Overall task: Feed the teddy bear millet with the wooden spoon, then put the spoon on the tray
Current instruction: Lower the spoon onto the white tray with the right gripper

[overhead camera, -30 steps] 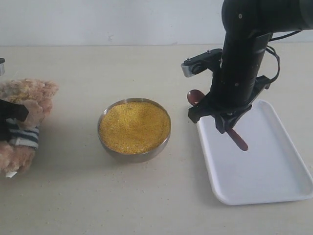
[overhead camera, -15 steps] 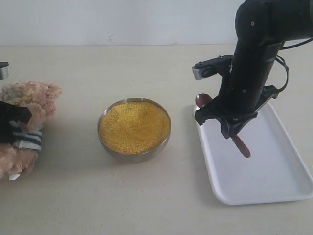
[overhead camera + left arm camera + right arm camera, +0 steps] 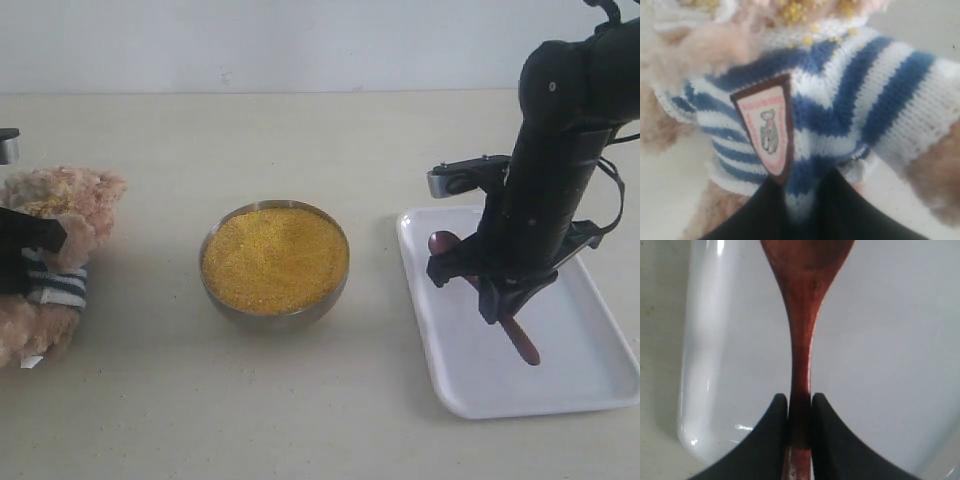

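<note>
The teddy bear sits at the far left in its navy-and-white striped shirt, with yellow grains stuck round its neck. My left gripper is shut on a fold of that shirt, just below the chest badge. The metal bowl of millet stands in the middle of the table. My right gripper is shut on the slim handle of the wooden spoon and holds it low over the white tray. The spoon's bowl is over the tray's far-left part.
The beige tabletop stretches behind the bowl to a pale wall. The right arm rises dark above the tray. A small grey part shows at the left edge above the bear.
My right arm has moved right and down with the spoon, from over the tray's left rim to over the tray's inside. The bear and left gripper have barely moved.
</note>
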Motion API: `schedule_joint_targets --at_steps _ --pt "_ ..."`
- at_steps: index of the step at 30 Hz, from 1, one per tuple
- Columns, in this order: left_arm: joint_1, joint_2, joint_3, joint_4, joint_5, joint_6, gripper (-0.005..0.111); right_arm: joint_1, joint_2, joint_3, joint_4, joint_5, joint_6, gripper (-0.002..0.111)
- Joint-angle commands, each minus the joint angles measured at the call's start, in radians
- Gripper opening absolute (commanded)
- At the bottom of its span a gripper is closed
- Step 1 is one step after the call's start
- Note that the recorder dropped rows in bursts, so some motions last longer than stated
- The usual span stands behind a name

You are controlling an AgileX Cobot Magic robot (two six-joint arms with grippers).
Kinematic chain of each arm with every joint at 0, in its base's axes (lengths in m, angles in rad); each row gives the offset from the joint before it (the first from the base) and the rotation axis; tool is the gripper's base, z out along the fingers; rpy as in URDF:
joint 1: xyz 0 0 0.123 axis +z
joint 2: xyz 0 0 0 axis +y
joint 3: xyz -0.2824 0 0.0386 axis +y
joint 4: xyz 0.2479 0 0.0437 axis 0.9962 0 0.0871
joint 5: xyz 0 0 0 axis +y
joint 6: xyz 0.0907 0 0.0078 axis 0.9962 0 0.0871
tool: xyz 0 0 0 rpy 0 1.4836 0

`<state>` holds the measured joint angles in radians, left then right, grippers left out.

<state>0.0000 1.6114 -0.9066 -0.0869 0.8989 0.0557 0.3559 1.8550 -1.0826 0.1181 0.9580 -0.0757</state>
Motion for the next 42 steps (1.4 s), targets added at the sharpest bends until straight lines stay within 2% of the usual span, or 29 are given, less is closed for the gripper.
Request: schedule_joint_targets --at_steps 1,42 --pt "0.001 0.001 -0.006 -0.011 -0.010 0.005 0.004 -0.009 -0.008 0.035 0.004 -0.024 -0.013 0.000" --pt "0.001 0.001 -0.006 -0.006 -0.039 0.005 0.004 -0.009 -0.008 0.051 -0.019 -0.098 0.015 0.000"
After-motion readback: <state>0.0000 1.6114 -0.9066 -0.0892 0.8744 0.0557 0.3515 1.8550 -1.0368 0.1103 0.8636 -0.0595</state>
